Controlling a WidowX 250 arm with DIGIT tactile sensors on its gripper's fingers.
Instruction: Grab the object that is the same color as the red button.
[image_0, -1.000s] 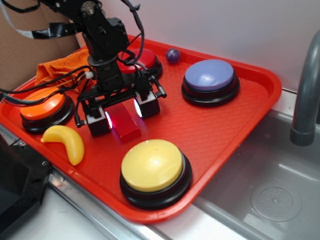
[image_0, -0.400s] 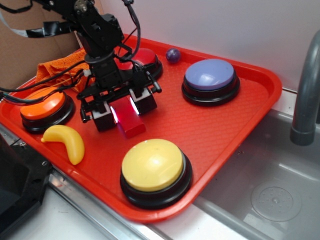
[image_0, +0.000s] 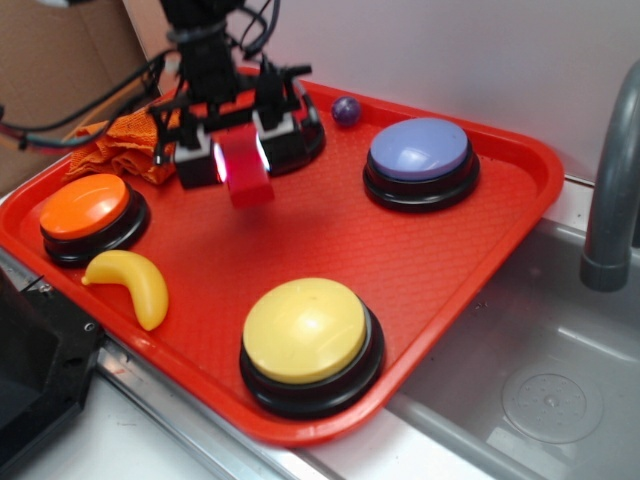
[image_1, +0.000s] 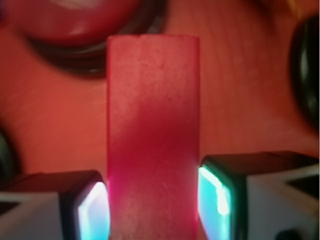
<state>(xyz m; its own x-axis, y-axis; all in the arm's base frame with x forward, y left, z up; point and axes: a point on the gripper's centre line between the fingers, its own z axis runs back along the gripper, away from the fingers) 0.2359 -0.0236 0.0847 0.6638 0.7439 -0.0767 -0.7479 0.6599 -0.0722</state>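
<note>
Above the far left part of the red tray (image_0: 480, 250), the tool (image_0: 238, 150) pinches the red block (image_0: 245, 170) between its two lit pads, clear of the tray surface. The red button (image_0: 300, 110) sits just behind it, partly hidden. An orange button (image_0: 85, 208) and a yellow banana (image_0: 135, 283) lie nearer the front.

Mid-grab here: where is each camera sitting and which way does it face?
Exterior: off the tray's front corner, raised, angled down across it; shows the arm and gripper lifting the red block.
Wrist: on the gripper, looking down past its fingertips at the block, red button below.
Shared: block, gripper, tray, red button.
</note>
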